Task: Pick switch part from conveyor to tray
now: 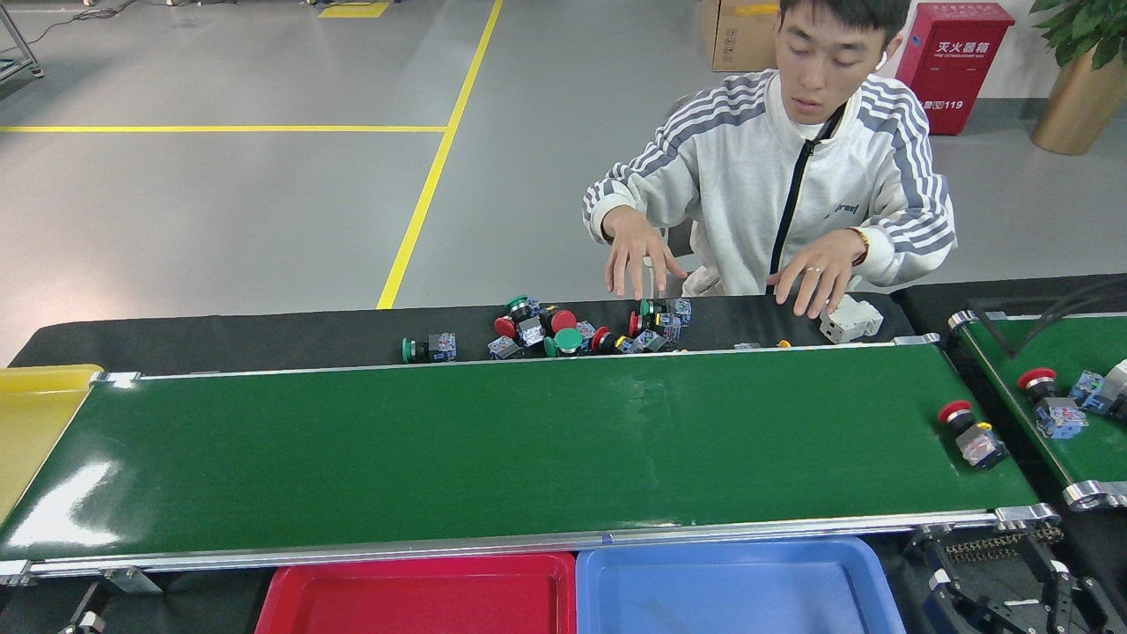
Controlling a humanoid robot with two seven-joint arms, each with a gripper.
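Note:
The conveyor is a wide glossy green belt across the middle of the head view. One switch part, red-capped with a dark body and a blue-grey block, lies on the belt at its far right end. Below the near rail sit a red tray and a blue tray, side by side. My right gripper shows only as dark linkage at the bottom right corner, below the belt's end. A small piece of my left gripper peeks in at the bottom left. Neither gripper's jaw state can be read.
A second green belt at the right carries more switch parts. A pile of red and green switch parts and a white block lie behind the conveyor. A seated person holds both hands over them. A yellow chute is at the left.

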